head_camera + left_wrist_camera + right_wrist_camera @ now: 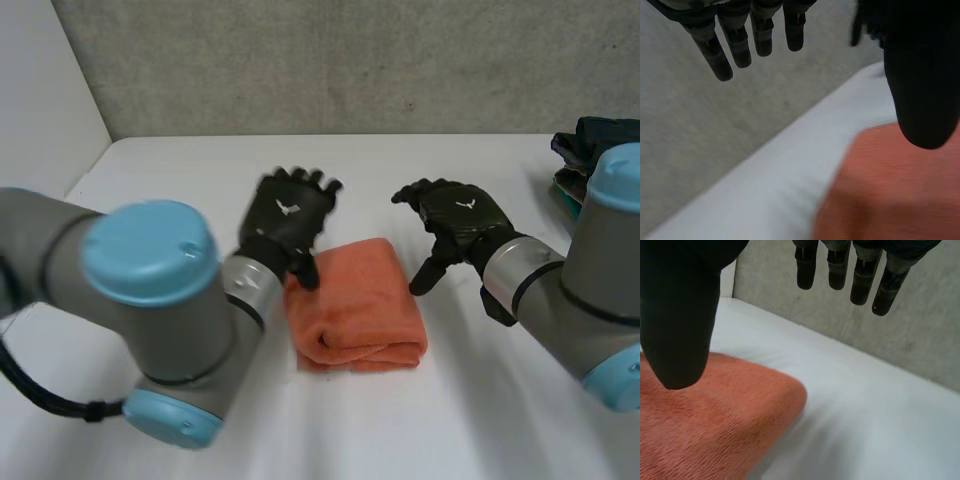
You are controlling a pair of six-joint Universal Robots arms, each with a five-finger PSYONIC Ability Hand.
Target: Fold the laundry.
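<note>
1. I see an orange towel (355, 305) folded into a thick, roughly rectangular bundle. Its near end is a rounded roll of soft layers, and up close the cloth is fuzzy, with fine ribbed lines across it.
2. It lies on the smooth white surface (480, 430), about midway across and between my two hands, with its long sides running away from the camera.
3. The left hand (285, 215) is glossy black and hard-shelled, and it hangs over the towel's far left corner. Its fingers (735, 47) are spread and nearly straight, pointing past the towel toward the wall. They hold nothing, so the hand is released.
4. The left thumb points down over the towel's left edge. I cannot tell whether it touches the cloth.
5. The right hand (455, 215) is just beside the towel's far right corner, palm down. Its fingers (860, 280) are relaxed and only slightly bent, over bare surface. It is also released and grips nothing.
6. The right thumb hangs just off the towel's right edge, and the towel's rounded corner lies below it.
7. The wall (330, 60) behind is rough, speckled grey.
8. A heap of dark clothes (590, 145) sits at the surface's far right, well apart from the towel.
</note>
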